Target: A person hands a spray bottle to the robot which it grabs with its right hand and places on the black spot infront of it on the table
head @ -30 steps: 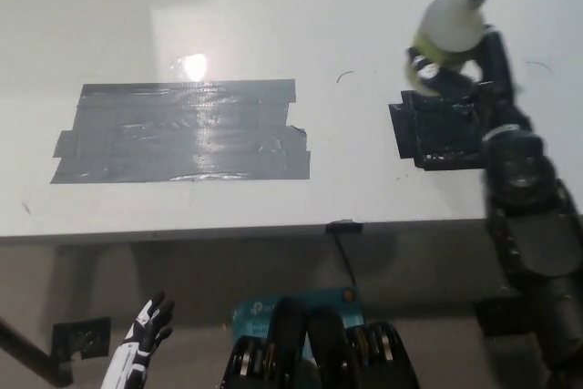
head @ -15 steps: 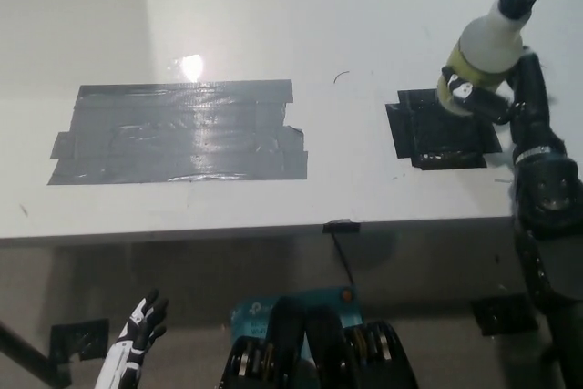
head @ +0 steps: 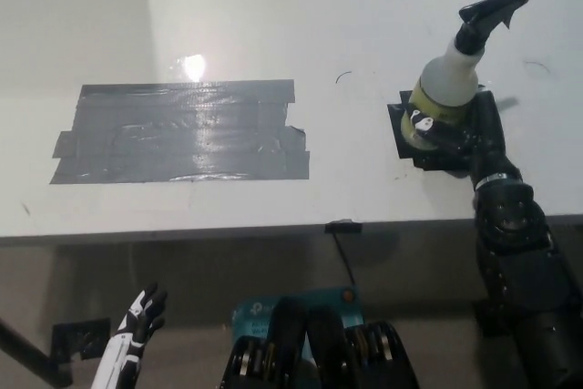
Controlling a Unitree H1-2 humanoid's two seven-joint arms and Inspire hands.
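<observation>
Spray bottle [head: 446,84] gripped by right robot hand [head: 455,129] over black spot [head: 407,134], white table [head: 273,6], left robot hand [head: 137,334] open below.

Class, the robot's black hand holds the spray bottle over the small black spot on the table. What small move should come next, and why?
Probably keep hold and set the bottle down fully on the spot. The right hand is shut on the bottle, which is still moving down over the black spot, so placing doesn't look done yet. Whether the base fully rests on the table is hard to tell. The left hand rests low.
</observation>
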